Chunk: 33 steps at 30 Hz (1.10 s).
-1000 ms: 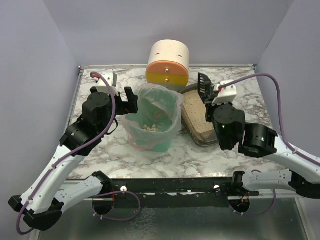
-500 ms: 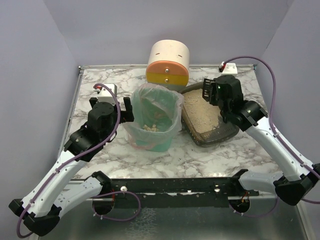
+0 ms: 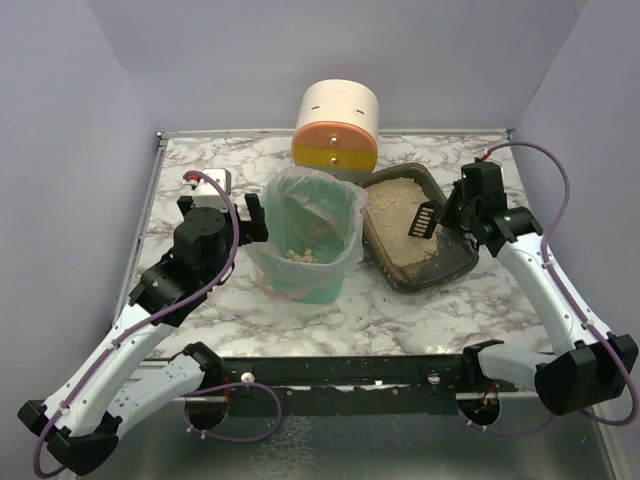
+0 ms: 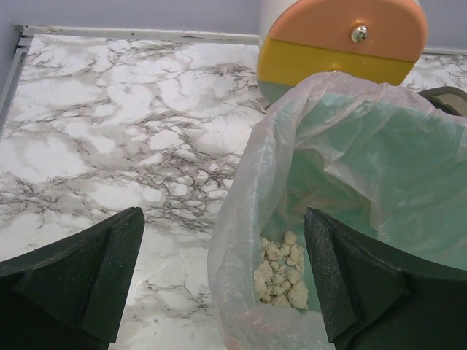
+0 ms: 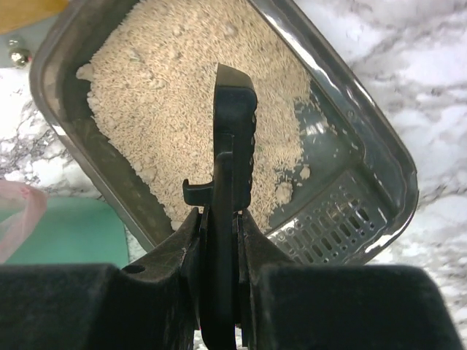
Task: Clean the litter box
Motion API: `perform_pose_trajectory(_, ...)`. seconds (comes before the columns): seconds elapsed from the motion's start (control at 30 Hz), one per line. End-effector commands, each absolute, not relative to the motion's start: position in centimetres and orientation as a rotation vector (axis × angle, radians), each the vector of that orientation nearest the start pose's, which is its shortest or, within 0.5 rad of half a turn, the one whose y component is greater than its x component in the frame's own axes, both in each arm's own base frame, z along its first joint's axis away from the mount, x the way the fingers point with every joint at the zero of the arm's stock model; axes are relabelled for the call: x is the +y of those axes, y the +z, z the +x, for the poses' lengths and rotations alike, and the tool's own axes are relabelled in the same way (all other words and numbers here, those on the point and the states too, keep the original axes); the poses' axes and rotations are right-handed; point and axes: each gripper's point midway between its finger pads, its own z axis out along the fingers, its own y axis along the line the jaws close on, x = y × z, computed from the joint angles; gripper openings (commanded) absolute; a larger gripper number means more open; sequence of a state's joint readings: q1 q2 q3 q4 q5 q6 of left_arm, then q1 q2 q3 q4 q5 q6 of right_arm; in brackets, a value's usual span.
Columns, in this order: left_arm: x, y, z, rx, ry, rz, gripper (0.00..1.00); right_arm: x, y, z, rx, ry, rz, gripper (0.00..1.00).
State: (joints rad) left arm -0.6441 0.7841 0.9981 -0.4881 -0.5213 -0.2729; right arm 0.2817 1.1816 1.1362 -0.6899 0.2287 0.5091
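Right arm has drawn back toward the table's right edge; its gripper pinches the scoop edge-on over the litter box, just right of the bin. Tray likely stiff, litter loose and weighty at the far end: take the rim. The right wrist view shows bare floor with a slotted patch; left gripper gapes beside the bin.

A white worktop veined with grey marbling sits in an enclosed booth. A thin metal rim runs along its far and left edges. Plain lavender walls rise at the back, left and right. A black rail runs along the near edge. The light is soft and even.
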Motion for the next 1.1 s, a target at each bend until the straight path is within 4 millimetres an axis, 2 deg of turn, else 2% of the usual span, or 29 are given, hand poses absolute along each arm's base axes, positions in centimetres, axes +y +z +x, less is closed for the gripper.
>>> perform_pose_trajectory(0.0,-10.8,31.6,26.7,1.787,-0.215,-0.033,0.99,7.8,19.1,31.0,2.324,0.323,0.537,0.01)
perform_pose_trajectory(0.1,-10.7,30.9,26.9,1.792,-0.199,-0.034,0.99,7.9,17.1,30.6,2.368,0.377,0.608,0.01)
perform_pose_trajectory(0.2,-10.5,30.1,27.0,1.802,-0.179,-0.032,0.99,9.1,15.3,30.2,2.405,0.473,0.649,0.01)
perform_pose_trajectory(0.33,-10.7,29.6,27.0,1.808,-0.182,-0.029,0.99,10.3,13.8,30.7,2.392,0.570,0.724,0.01)
perform_pose_trajectory(0.47,-10.8,28.8,26.9,1.818,-0.188,-0.028,0.99,10.4,12.7,31.6,2.337,0.597,0.850,0.01)
perform_pose_trajectory(0.8,-11.3,27.8,27.1,1.846,-0.199,-0.009,0.99,12.1,11.4,33.8,2.121,0.853,1.048,0.01)
perform_pose_trajectory(1.07,-12.5,26.9,27.4,1.884,-0.231,0.035,0.99,12.1,11.0,35.6,2.001,0.917,1.112,0.01)
